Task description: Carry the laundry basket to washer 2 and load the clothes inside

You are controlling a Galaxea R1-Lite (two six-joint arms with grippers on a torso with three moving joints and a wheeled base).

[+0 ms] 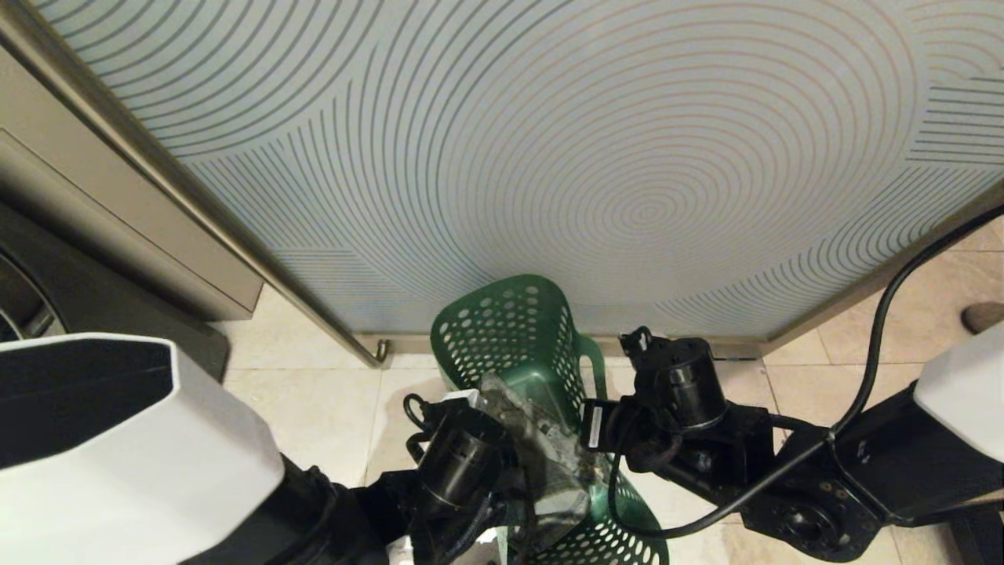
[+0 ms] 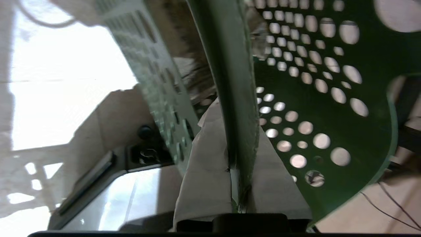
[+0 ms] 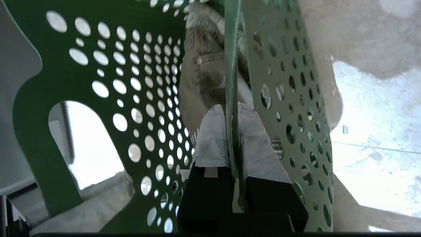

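While both arms reach in low from either side, the laundry basket (image 1: pixel 518 337) hangs between them in front of a patterned panel (image 1: pixel 549 157), tipped with its far end up. The left gripper (image 2: pixel 238 184) is clamped on the basket's rim, one white-padded finger (image 2: pixel 205 171) inside the wall and the other outside; the right gripper (image 3: pixel 234 154) pinches the opposite rim the same way, padded fingers (image 3: pixel 213 141) pressed flat against the thin green edge. The clothes (image 1: pixel 541 451) lie bunched inside the basket, just beyond both sets of fingertips (a faded, mottled garment, spilling towards the near end). I judge this to be the carrying step, basket gripped and held clear of the tiled floor (image 1: pixel 314 408). Washer 2 is not identifiable from here; only a dark machine's edge (image 1: pixel 47 282) shows far to the left. Next, the base must turn towards the washers while both grips stay level, or the garment may slide out.
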